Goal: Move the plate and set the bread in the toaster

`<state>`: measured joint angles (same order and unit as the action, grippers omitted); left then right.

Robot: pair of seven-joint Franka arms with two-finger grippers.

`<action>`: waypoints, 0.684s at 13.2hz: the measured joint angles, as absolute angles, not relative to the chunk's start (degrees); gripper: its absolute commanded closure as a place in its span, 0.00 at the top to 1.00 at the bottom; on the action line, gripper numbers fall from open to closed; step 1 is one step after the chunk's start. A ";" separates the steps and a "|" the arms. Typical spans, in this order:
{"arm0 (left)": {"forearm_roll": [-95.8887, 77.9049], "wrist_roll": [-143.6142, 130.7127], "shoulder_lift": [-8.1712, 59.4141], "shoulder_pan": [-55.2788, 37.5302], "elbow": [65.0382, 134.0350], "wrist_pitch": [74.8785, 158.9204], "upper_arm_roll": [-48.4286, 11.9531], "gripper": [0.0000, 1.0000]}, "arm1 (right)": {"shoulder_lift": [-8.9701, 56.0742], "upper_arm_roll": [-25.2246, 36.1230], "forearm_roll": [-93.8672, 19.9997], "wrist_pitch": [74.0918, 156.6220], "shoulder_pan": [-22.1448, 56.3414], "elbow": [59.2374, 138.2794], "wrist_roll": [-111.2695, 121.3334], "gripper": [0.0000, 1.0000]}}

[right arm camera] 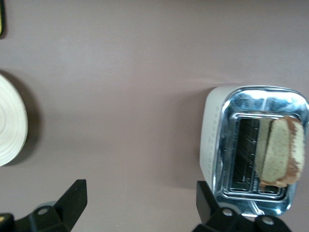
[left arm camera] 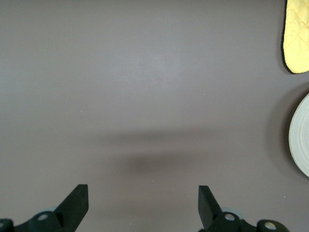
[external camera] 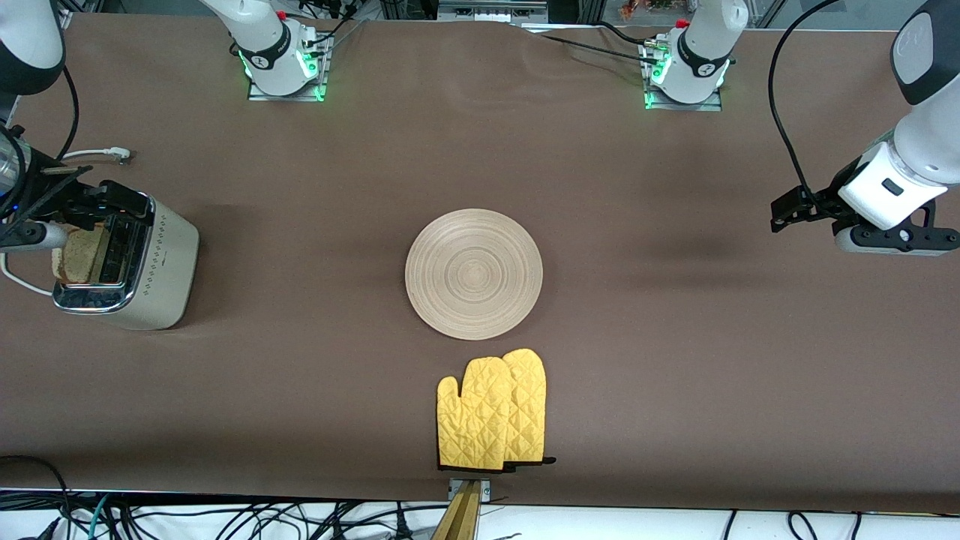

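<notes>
Bread (right arm camera: pixel 282 152) is seen standing in a slot of the toaster (external camera: pixel 161 259), its top edge poking above the chrome, tilted a little. The right gripper (right arm camera: pixel 140 200) is held over the table just beside the toaster, jaws spread wide and released, nothing between them; the slice sits outside one fingertip (right arm camera: pixel 205 195). The plate (external camera: pixel 473 273) is found mid-table, well apart from both sets of jaws. Yellow oven mitts (external camera: pixel 491 412) are laid nearer the front camera than the plate. The left gripper (left arm camera: pixel 143 203) is parked, waiting, over bare table at its own end, jaws wide apart and empty.
</notes>
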<state>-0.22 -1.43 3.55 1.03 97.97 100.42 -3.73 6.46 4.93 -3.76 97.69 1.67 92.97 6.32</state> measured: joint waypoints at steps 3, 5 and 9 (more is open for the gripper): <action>-0.22 -1.43 3.55 1.03 97.96 100.42 -3.73 1.00 | 5.89 4.93 -1.22 98.52 0.68 92.99 6.32 1.00; -0.22 -1.43 3.55 1.03 97.96 100.42 -3.73 1.00 | 5.32 4.68 -0.93 98.53 0.69 92.98 6.29 1.00; -0.22 -1.42 3.55 1.03 97.96 100.42 -3.73 1.00 | 5.27 4.42 -0.51 98.61 0.69 92.99 6.28 1.00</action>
<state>-0.22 -1.42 3.55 1.03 97.96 100.42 -3.73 5.27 4.42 -0.51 98.61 0.69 92.99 6.28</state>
